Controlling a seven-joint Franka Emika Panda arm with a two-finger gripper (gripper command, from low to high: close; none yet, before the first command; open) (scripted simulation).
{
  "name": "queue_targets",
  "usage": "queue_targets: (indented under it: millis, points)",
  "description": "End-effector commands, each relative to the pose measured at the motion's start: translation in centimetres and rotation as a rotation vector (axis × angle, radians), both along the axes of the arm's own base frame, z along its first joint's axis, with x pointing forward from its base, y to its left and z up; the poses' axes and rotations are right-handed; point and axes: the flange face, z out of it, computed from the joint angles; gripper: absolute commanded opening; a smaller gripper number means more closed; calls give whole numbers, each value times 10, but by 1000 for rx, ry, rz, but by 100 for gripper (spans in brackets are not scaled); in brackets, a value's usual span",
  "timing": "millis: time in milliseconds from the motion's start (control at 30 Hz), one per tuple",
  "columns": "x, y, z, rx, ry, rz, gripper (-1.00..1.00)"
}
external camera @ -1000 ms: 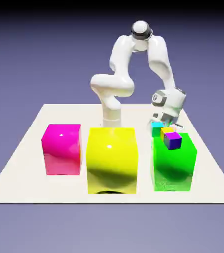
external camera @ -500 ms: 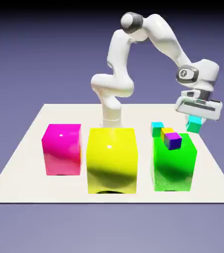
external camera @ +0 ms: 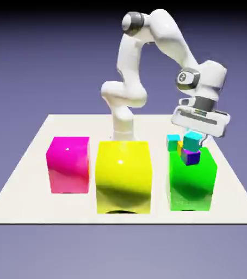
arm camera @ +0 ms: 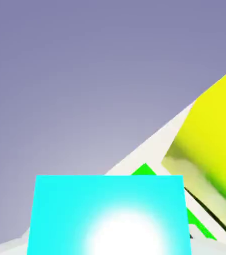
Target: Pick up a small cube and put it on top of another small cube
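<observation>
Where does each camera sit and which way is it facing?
Exterior view: stands across the table, raised, looking down toward the robot; shows the arm from base to gripper.
Hand view: sits on the hand, looking along the gripper; pale bits of the fingers show low at both sides, behind a cyan cube.
Shared: that cyan cube, the table, the big yellow block and green, likely the big green block.
</observation>
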Motion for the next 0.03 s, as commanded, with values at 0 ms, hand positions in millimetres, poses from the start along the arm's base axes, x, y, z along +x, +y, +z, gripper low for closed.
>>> queue_targets:
  millis: [0]
  points:
    - [-2,3,15,-5,-1,-3,100]
